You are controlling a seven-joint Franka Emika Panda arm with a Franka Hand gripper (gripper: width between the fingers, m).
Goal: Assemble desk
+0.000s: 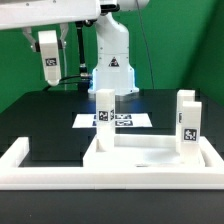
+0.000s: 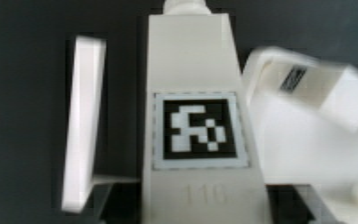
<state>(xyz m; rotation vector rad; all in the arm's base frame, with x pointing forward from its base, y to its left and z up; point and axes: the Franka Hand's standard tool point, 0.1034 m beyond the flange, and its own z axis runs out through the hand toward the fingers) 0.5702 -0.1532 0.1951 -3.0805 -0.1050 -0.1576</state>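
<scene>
My gripper (image 1: 47,38) hangs high at the exterior view's left, shut on a white block leg (image 1: 48,60) with a black-and-white tag. In the wrist view that leg (image 2: 202,110) fills the middle, clamped between the dark fingers (image 2: 123,200) at its end. The white tabletop panel (image 1: 150,152) lies low in front, far from the gripper. Three more legs stand upright on it, one at its back left corner (image 1: 104,105) and two at its right side (image 1: 187,118).
A long low white barrier wall (image 1: 30,165) runs round the front and left of the tabletop. The marker board (image 1: 128,121) lies flat behind it. The robot's white base (image 1: 112,55) stands at the back. A blurred white shape (image 2: 318,90) shows in the wrist view.
</scene>
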